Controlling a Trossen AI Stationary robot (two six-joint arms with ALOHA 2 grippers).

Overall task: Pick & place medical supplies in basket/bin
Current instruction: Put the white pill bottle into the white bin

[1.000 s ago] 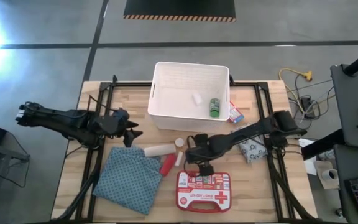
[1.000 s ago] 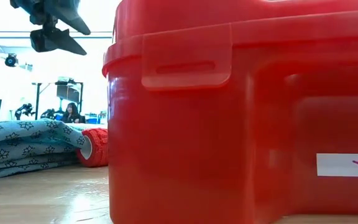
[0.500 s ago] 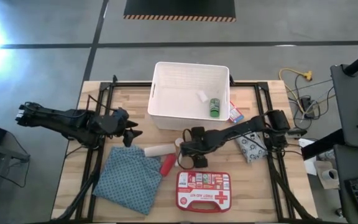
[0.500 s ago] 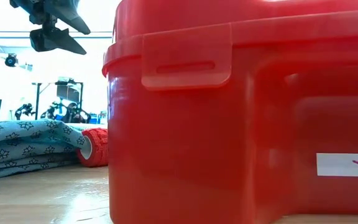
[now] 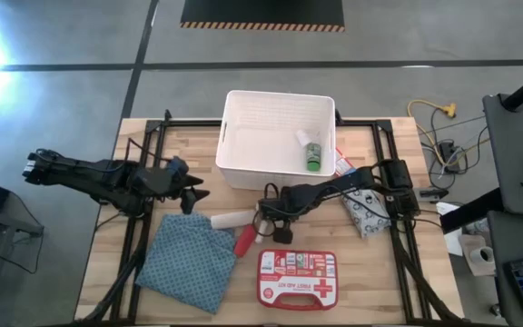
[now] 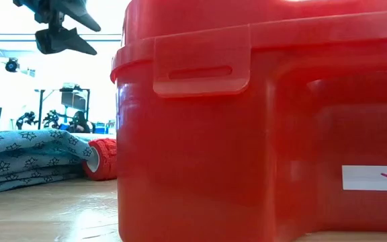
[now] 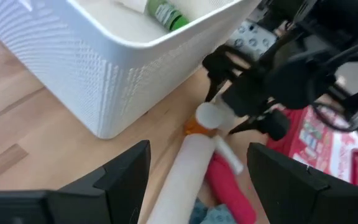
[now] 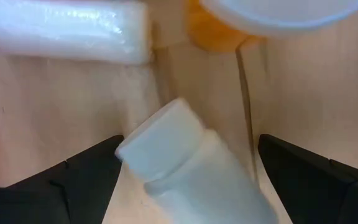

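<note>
High view, looking straight down: right claw (image 5: 268, 221) low over the counter (image 5: 379, 282) just in front of the bin (image 5: 278, 173), fingers apart, poised around a small white bottle (image 5: 262, 229) lying on the wood. Right wrist view, same spot: that bottle (image 8: 194, 168) lying between the two dark fingers (image 8: 86, 180), not pinched, with a white tube (image 8: 64, 31) and an orange-based, white-capped bottle (image 8: 278, 15) just beyond.

Left claw (image 5: 189, 193) waiting at the counter's left side, above the far corner of the cloth (image 5: 189, 259), fingers spread, holding nothing. Left wrist view: both left fingers (image 7: 126, 174) wide apart, looking onto the white tube (image 7: 182, 180), the red tube (image 7: 229, 186) and the right claw (image 7: 238, 112) at work beside the bin wall (image 7: 98, 81).

Inside the bin: green-capped bottle (image 5: 312, 156) and another small white bottle (image 5: 304, 138), both near the right wall. Outside: small box (image 5: 344, 165) touching the bin's right corner, dotted pack (image 5: 368, 216) under the right arm, red tube (image 5: 244, 240) beside the cloth, white tube (image 5: 234, 220) just behind it, first aid case (image 5: 297, 278) at the front edge.

Low view: case (image 6: 267, 121) filling most of the picture, folded cloth (image 6: 25, 158) and red tube (image 6: 103, 159) to one side, a claw (image 6: 62, 27) hanging above, jaws apart
</note>
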